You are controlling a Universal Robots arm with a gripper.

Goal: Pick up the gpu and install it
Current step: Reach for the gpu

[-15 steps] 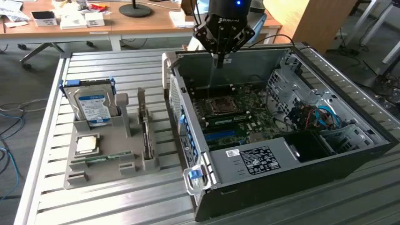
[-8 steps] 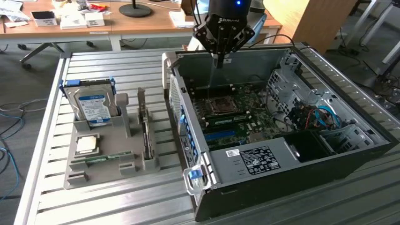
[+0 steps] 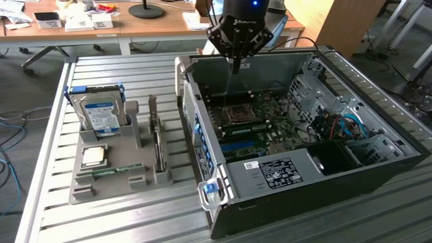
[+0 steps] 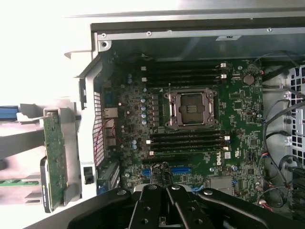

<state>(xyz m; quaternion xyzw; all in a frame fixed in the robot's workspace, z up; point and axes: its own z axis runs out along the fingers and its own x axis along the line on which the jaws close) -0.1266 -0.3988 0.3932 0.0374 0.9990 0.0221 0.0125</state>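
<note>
The gpu stands on edge in a slot of the grey holder tray, at the exterior view's left of the open computer case. In the wrist view the gpu shows its green circuit-board side, just outside the case's rear panel. My gripper hangs above the far part of the open case, over the motherboard, well apart from the gpu. Its fingers are shut with nothing between them. In the wrist view the shut gripper points down at the motherboard near the blue expansion slots.
The tray also holds a blue-labelled hard drive, a processor and a green memory stick. The case sits on a slatted metal table. Cables and a drive cage fill the case's right side. Desks stand behind.
</note>
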